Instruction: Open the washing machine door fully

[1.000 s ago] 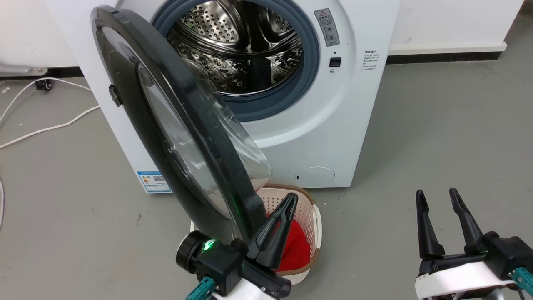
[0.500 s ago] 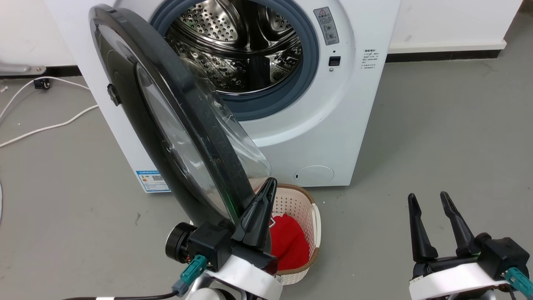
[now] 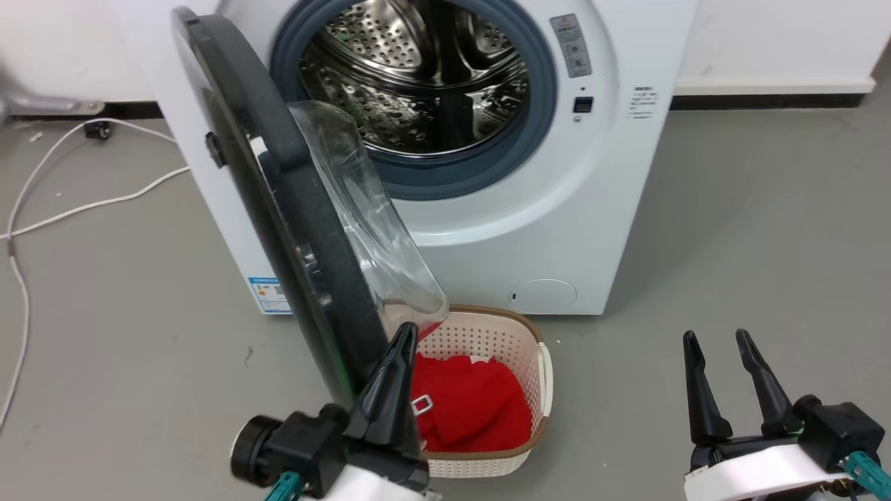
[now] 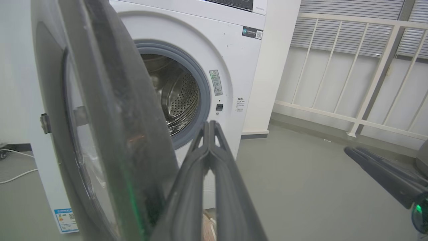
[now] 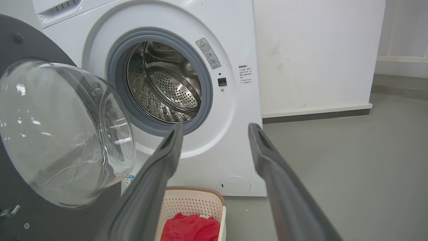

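Hanging open: the washing machine door (image 3: pixel 296 223) was seen swung out from the left side of the washing machine (image 3: pixel 592 209), turned nearly edge-on to the head view, its black rim reaching toward the near floor.
Door window: the clear glass bowl (image 3: pixel 362 223) was shown bulging from the door's right face, toward the drum opening.
Drum: the steel drum (image 3: pixel 431 76) was left uncovered inside its grey rubber ring (image 3: pixel 452 179).
Left claw: the left claw (image 3: pixel 406 334) was seen closed, its two fingers (image 4: pixel 190 187) pressed together at the tips with nothing between them. It was placed along the right side of the door's near lower edge, and whether it touched the rim could not be told.
Right claw: the right claw (image 3: pixel 717 337) was held open and empty at the near right, well apart from the door, fingers pointed toward the machine.
Basket: a pale perforated basket (image 3: pixel 544 376) was set on the floor (image 3: pixel 731 209) just in front of the machine, below the glass bowl and right of the door's lower edge.
Basket contents: a red cloth (image 3: pixel 473 403) was laid inside.
Far left: a white cable (image 3: pixel 97 204) was trailed across the floor, left of the machine.
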Motion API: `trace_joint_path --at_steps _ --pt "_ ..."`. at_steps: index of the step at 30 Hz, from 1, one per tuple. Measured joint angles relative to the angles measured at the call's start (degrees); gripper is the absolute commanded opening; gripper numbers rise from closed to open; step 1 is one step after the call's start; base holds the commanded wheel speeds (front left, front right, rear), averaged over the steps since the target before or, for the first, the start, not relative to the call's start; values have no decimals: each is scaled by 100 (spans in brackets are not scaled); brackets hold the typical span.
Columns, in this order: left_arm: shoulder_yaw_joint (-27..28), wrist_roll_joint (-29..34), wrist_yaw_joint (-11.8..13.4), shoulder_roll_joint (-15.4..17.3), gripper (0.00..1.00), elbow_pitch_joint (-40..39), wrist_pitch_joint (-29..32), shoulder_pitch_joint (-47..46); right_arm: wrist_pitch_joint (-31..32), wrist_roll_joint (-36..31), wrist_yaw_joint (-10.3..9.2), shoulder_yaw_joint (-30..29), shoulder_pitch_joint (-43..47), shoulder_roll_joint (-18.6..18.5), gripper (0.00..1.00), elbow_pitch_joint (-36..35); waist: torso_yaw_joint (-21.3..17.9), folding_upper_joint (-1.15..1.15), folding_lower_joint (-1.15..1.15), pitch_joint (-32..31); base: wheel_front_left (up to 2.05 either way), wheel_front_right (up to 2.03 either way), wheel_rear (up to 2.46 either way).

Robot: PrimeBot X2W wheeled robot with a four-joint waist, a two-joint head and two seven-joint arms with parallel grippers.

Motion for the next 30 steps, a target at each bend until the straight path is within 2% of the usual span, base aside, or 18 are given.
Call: trace_joint_path --at_steps 10,20,30 --pt "243 112 416 314 0 -736 353 594 0 108 0 14 28 1 100 78 594 0 0 34 0 0 0" --pt "699 135 631 642 0 -1050 434 769 0 235 0 85 25 3 100 129 1297 0 0 93 0 0 0" --pt "1666 48 935 1085 0 -960 377 700 0 277 0 162 -75 3 100 175 1454 0 0 261 0 0 0"
